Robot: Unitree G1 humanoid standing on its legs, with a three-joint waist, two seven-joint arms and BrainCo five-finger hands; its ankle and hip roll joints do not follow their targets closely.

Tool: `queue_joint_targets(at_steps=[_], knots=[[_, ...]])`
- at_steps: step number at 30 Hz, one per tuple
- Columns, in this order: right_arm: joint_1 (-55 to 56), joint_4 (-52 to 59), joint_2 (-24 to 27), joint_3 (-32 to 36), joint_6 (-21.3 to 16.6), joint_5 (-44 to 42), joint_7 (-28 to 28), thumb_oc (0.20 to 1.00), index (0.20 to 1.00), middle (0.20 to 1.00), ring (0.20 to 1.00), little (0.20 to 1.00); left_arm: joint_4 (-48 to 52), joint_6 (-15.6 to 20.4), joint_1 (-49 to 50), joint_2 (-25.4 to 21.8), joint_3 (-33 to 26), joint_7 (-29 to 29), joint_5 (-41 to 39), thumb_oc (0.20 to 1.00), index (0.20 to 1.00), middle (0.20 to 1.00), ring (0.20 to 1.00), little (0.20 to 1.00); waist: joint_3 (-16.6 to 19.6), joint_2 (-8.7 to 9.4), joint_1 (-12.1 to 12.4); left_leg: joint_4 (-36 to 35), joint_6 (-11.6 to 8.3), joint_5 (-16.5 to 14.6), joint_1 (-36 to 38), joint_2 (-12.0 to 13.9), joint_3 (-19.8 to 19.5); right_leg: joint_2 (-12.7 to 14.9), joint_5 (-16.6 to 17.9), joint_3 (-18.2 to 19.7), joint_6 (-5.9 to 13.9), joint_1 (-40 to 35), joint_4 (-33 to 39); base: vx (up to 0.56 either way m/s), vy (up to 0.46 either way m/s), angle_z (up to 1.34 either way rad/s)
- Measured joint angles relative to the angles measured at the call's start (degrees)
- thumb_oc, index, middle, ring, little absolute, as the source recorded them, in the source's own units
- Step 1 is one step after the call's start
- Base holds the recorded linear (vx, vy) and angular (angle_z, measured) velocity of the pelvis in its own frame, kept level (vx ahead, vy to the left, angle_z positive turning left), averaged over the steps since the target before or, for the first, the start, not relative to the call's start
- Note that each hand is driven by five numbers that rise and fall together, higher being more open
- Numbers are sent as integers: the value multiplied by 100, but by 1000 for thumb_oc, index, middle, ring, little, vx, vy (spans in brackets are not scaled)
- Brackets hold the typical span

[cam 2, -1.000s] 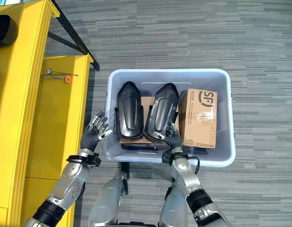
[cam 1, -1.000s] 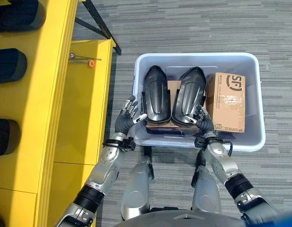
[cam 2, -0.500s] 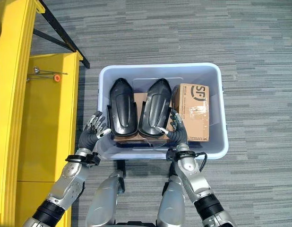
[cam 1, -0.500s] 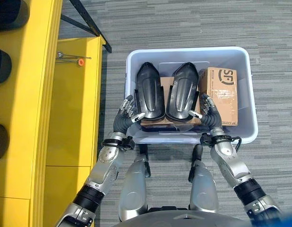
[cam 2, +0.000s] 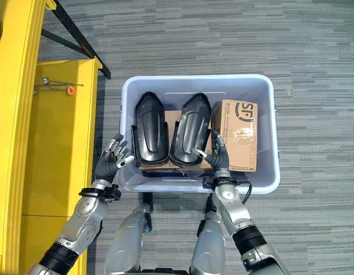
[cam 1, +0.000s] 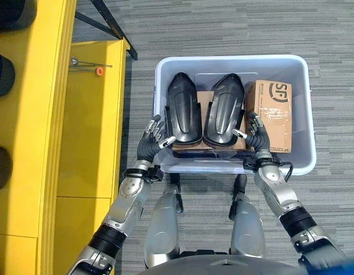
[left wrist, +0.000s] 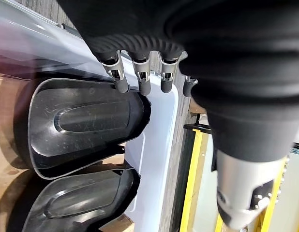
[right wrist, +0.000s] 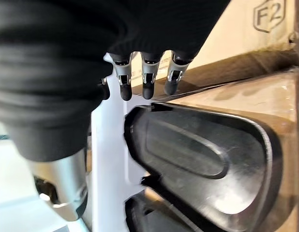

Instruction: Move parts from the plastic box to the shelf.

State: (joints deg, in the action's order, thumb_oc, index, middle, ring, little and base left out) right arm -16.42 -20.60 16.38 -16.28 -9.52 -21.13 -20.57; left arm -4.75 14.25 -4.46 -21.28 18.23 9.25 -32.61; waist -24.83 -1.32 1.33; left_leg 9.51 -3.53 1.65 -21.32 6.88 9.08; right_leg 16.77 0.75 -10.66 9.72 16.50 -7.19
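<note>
The left hand [cam 1: 155, 139] is held with its fingers straight and spread at the near left corner of the plastic box [cam 1: 291, 66], just outside the wall, beside the left black part [cam 1: 184, 114]; nothing is grasped by it. The right hand [cam 1: 256, 134] is likewise released, its fingers extended inside the box, in the gap between the right black part [cam 1: 224, 112] and the sealed carton [cam 1: 271, 114]. In the wrist views the fingertips of each hand are seen close to the edge of a black part, but whether contact is made cannot be told.

Both black parts are seen lying side by side on a flat brown cardboard base [cam 2: 172, 123] inside the box, with the carton standing to their right. The yellow shelf [cam 1: 91, 120] is found well to the left of the box, and dark rounded objects [cam 1: 2, 74] that look like further parts are already lodged in its upper tier. A small tool with an orange tip [cam 1: 91, 69] lies on the shelf's lower surface.

The task is judged to be partly done at most: the two parts in the box are not yet lifted. What appears to remain is a two-handed grasp of the parts, a lift clear of the box wall, and a carry leftward to the shelf.
</note>
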Motion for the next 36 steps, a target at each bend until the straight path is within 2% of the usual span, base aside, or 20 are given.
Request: queue_joint_targets(at_steps=[4,9,13,22,28,36], knots=[[-71,-247,-3,6,1,0,-54,1000,1000,1000,1000,1000,1,16,-23,-2,-1,18,-3,1000,1000,1000,1000,1000,-56,-103,133,-1,0,0,-11,-8,-2,9,-1,-3,0,14,-2,0,0,0],[-263,-401,-8,27,0,-2,-142,1000,1000,1000,1000,1000,7,37,-15,-3,-5,77,-9,1000,1000,1000,1000,1000,-86,-163,140,39,1,0,-132,-13,-30,18,-2,-22,0,113,-33,-3,4,2],[-738,-1156,-70,62,-70,-31,-305,1000,1000,1000,1000,1000,17,56,-94,-29,26,117,-16,1000,1000,1000,1000,1000,-169,-214,194,79,39,27,-302,-36,-33,53,-7,-12,0,309,-145,-2,5,1],[-1068,-1704,-75,234,-84,-295,-484,1000,1000,1000,1000,1000,17,94,-128,-33,35,239,-53,1000,1000,1000,1000,1000,-251,-274,232,154,54,34,-382,-34,-33,71,-29,27,-16,431,-289,0,0,0],[-1015,-1666,-231,467,-107,-401,-690,1000,1000,1000,1000,1000,20,141,-136,-35,39,266,-51,1000,1000,1000,1000,1000,-271,-282,152,220,78,51,-586,-38,-35,87,-32,51,-21,660,-386,0,0,0],[-766,-1296,-240,455,-142,-404,-787,1000,1000,1000,1000,1000,22,155,-140,-38,49,384,-51,1000,1000,1000,1000,1000,-319,-231,105,269,88,45,-632,-34,-28,93,-32,81,-21,715,-446,0,0,0]])
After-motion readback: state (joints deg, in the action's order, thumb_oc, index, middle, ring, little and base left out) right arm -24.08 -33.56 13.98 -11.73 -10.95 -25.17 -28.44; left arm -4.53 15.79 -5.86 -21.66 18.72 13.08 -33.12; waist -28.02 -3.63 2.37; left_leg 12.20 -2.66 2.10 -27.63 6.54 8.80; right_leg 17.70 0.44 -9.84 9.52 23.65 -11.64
